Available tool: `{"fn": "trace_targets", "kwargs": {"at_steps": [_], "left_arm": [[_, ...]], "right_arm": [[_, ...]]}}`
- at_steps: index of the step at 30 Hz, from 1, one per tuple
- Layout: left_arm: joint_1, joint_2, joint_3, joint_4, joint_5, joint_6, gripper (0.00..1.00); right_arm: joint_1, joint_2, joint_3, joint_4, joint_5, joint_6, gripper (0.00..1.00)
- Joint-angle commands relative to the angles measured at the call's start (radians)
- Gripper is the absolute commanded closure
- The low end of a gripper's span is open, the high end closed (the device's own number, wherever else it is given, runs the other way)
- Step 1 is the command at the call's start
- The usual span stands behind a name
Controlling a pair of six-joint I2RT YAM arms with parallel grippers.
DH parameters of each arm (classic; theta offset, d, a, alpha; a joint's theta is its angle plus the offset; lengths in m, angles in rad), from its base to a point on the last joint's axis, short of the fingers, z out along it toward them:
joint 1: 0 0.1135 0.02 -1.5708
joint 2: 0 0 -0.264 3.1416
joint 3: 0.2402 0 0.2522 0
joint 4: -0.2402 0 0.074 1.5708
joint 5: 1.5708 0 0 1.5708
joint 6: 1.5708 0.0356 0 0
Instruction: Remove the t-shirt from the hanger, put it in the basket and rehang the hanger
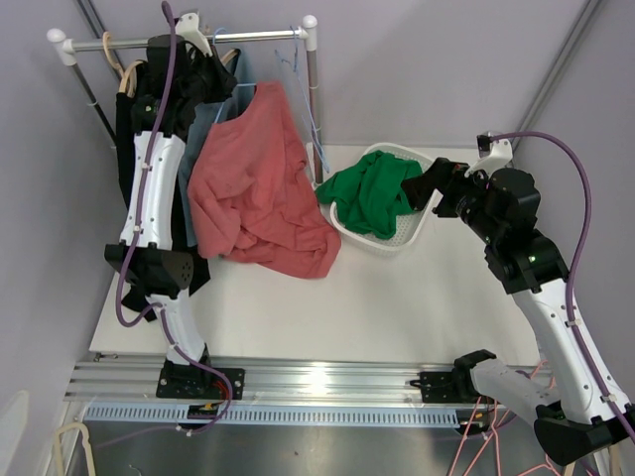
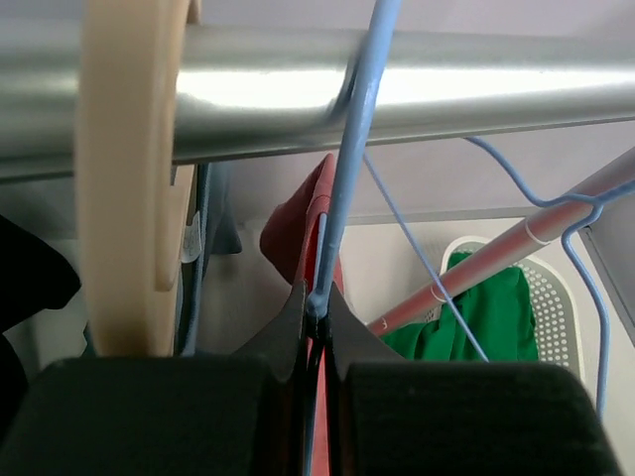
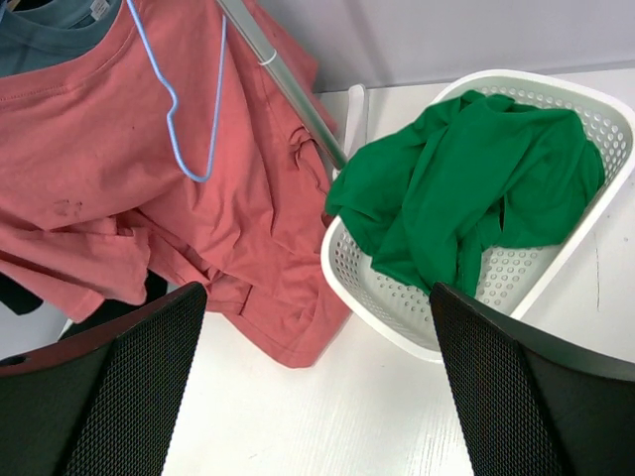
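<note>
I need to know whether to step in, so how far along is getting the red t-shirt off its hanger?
Done: a green garment already lies in the basket. In hand: the left hand is shut on the blue hanger just under the rail. Left: the red t-shirt still hangs there, its hem bunched on the table, so it has yet to come off. The right hand is open, holding nothing.
</note>
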Motion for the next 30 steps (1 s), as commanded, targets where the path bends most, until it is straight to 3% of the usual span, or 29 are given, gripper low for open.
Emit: {"fn": "trace_targets", "kwargs": {"at_steps": [1,6,9,13,15,18,23,26,30], "left_arm": [[0.005,0.007,0.075,-0.002,0.055,-0.023,0.99],[-0.01,-0.091,0.1,0.028,0.068,-0.041,0.99],[-0.024,-0.171,0.084,0.016,-0.015,-0.042,0.99],[-0.116,-0.284,0.023,-0.056,-0.268,-0.023,0.99],[-0.163,-0.379,-0.082,-0.074,-0.445,-0.024,0.99],[-0.234,-0.474,-0.231,-0.094,-0.559,-0.073,0.99],[-0.273,-0.533,-0.239,-0.289,-0.685,-0.277,0.99],[-0.299,-0.539,-0.282,-0.36,-0.719,-0.364,0.99],[-0.351,-0.564,-0.347,-0.358,-0.779,-0.394,0.99]], "right_arm": [[0.002,-0.004,0.002,0.033,-0.009,0.006,0.01],[0.002,-0.007,0.0,0.034,-0.025,0.0,0.01],[0.0,-0.011,-0.01,0.065,-0.1,-0.021,0.0],[0.037,0.027,0.012,0.189,-0.444,-0.121,0.0],[0.15,0.066,0.034,0.209,-0.507,-0.168,0.0],[0.347,0.1,0.063,0.199,-0.463,-0.245,0.01],[0.636,0.133,-0.057,0.428,-0.319,-0.207,0.01],[0.721,0.137,-0.156,0.634,-0.24,-0.192,0.0],[0.85,0.217,-0.164,0.778,-0.161,-0.205,0.01]]}}
